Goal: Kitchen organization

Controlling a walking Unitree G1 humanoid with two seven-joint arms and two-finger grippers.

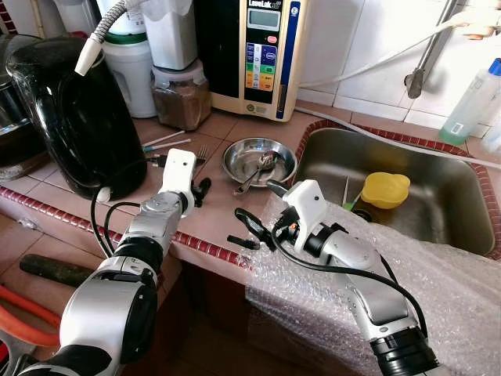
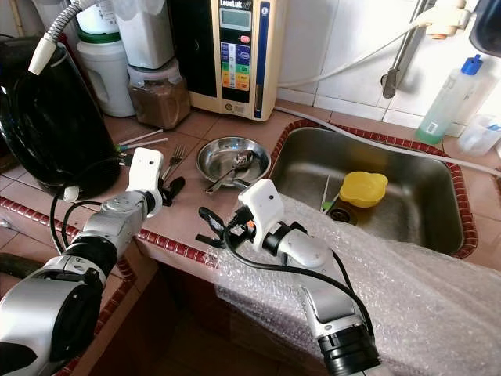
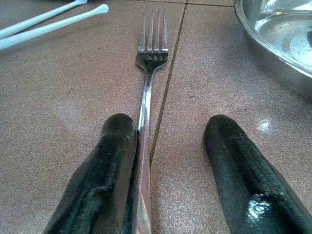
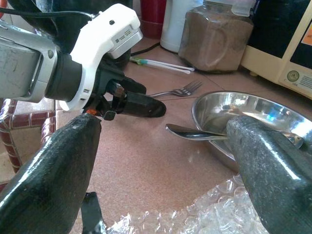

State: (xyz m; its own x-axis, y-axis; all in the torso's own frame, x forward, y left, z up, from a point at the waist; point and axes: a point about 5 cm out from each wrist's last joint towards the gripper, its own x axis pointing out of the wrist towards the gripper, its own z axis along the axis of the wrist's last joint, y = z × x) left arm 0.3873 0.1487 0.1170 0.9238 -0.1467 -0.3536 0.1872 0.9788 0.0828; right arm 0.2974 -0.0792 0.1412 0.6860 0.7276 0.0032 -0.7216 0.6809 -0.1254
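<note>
While the left gripper (image 3: 168, 146) sat low on the tiled counter (image 1: 227, 207) with its fingers apart, the fork (image 3: 148, 73) lay flat between them, its handle touching one finger (image 3: 105, 170) and well clear of the other, tines pointing away toward the straws (image 3: 53, 24). The bowl (image 1: 258, 160), with spoons resting in it, stood just beside the fork, near the sink (image 1: 438, 204). The right gripper (image 1: 254, 227) hovered wide and empty over the counter edge by the bubble wrap (image 1: 438, 290), aimed at the bowl. Nothing was gripped yet. To do the pick well, the left gripper probably needed to shift sideways so the handle sat midway between the fingers, then press the tips onto the tile before closing, since a thin flat handle would likely slip under them. A grip nearer the handle's middle would keep the fork from tipping, and the lift should stay clear of the bowl's rim.
</note>
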